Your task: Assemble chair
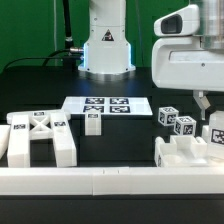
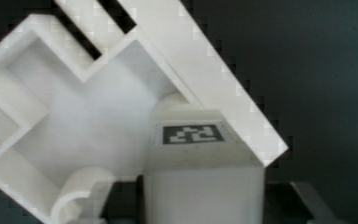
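**Border rail [image 1: 110,182] in front, tagged block [image 1: 215,135] gripped behind**

Held at near right, just behind that rail: the chair's block, clamped between closed fingers of the gripper [image 1: 204,104], just beside a notched piece [image 1: 180,152]. Farther left: two tagged cubes [image 1: 177,121], then X-ribbed panel [image 1: 38,138] at near left. Beyond: marker board [image 1: 100,105].

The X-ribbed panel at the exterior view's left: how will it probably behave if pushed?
The X-ribbed panel looks chunky with thick ribs, so probably stiff. It lies flat and broad on the table, so it would likely slide, not tip or roll.
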Controlling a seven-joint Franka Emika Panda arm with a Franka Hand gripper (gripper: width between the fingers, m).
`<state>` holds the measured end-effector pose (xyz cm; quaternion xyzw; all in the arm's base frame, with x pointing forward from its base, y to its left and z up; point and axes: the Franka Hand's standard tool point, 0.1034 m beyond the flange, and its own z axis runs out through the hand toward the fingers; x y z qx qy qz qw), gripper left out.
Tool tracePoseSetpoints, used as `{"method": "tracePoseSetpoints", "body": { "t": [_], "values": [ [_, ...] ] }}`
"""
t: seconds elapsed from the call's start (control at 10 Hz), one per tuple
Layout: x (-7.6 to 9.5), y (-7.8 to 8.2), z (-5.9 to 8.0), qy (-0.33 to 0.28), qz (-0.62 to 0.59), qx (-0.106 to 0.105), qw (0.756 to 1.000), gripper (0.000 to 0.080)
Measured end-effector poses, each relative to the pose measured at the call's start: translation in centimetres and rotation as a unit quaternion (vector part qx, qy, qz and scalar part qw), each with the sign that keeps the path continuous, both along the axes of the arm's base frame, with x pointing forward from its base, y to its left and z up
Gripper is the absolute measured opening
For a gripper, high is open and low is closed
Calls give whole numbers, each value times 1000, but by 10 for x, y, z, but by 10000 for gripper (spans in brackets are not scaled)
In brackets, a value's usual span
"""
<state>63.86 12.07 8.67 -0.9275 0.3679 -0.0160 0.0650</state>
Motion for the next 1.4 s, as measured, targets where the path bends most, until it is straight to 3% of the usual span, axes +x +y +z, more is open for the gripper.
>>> {"method": "tracePoseSetpoints", "body": {
  "t": [0.3,0.7,0.8,1.0,1.1,1.2,1.3,1.4],
  "values": [
    [0,-1,-1,9,-102,14,995,285],
    [4,-7,-1,24,-313,74,947,286],
    [5,-6,-1,29,-345,77,935,286],
    [4,-6,-1,28,-338,76,938,286],
    [4,-6,-1,27,-322,73,943,461],
    [4,-3,0,29,-307,66,949,582],
    [5,-4,0,25,-290,64,955,582],
    [5,-4,0,19,-249,60,966,637]
  ]
}}
